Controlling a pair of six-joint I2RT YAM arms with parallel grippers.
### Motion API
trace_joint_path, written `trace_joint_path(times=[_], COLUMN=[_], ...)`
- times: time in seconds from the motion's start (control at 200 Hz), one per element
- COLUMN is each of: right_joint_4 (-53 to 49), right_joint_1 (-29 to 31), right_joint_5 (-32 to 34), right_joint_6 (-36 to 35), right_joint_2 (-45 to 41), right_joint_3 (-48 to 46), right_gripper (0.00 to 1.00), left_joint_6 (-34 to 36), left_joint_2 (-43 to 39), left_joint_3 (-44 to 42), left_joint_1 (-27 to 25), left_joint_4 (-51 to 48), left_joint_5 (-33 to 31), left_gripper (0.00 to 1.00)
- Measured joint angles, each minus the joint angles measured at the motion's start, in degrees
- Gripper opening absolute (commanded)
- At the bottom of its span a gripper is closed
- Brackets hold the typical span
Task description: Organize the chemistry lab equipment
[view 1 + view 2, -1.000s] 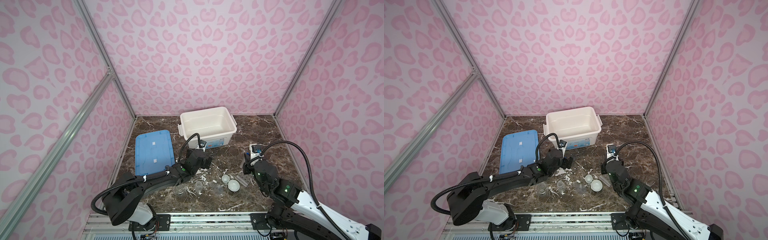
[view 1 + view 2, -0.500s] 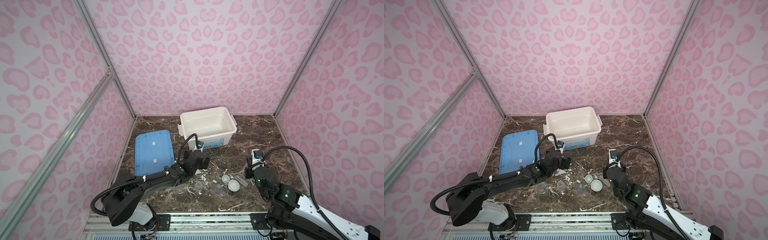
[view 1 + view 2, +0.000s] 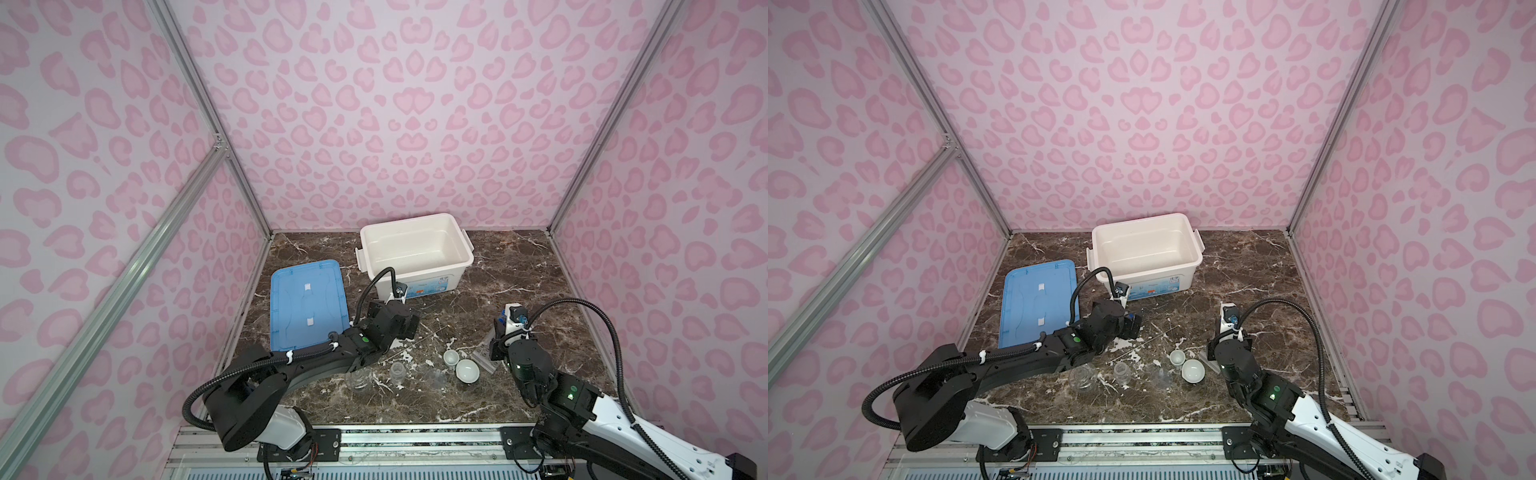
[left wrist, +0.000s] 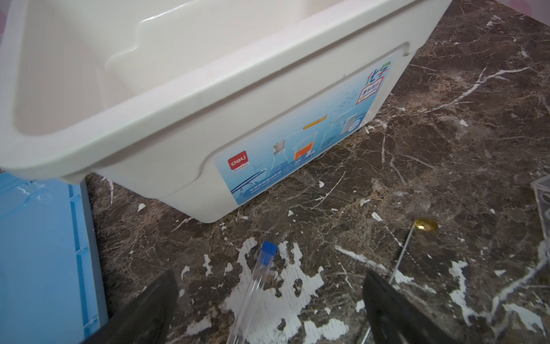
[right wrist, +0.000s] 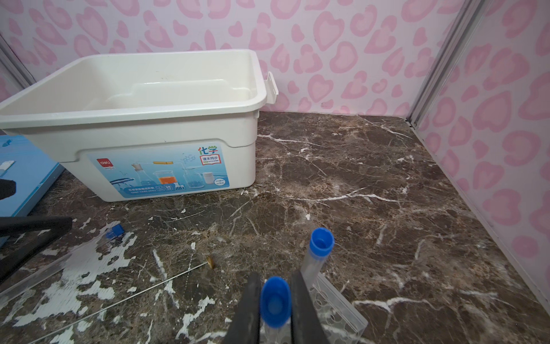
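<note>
The held tube (image 5: 275,303) has come lower over the rack (image 5: 339,309) in the last second, because the right arm sank and drew a little back. The right gripper (image 5: 275,281) stays clamped on it just under the blue cap. I judge this to be the moment of insertion. The tube is upright above one end of the rack, but its foot is out of the picture, so I cannot tell if it is already in a hole. It is clear, slim and seems empty.

A standing tube (image 5: 320,250) is already in the rack, just beside the held one. The left gripper (image 4: 269,280) has hardly moved. It hangs with jaws wide apart over a lying tube (image 4: 268,250), which rests flat on the table well apart from the rack; that one seems to be next.

The two dishes (image 3: 466,371) sit just beside the rack, and the flasks (image 3: 359,378) are farther from it on the same side. The box (image 3: 419,274) stands well behind the rack. The lid (image 3: 307,303) is the farthest from it.
</note>
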Motion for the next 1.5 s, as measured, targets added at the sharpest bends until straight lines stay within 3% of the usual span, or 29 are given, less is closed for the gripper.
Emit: trace_joint_path(times=[1.5], right_joint_4=[0.02], right_joint_1=[-4.81], right_joint_5=[-4.61], right_joint_6=[1.77], right_joint_2=[1.57], right_joint_3=[-2.56], right_gripper=[0.14], left_joint_6=[-0.55], left_joint_2=[1.66], left_joint_3=[0.98], left_joint_1=[0.00], left_joint_4=[-1.11], left_joint_5=[0.42], left_gripper=[0.98])
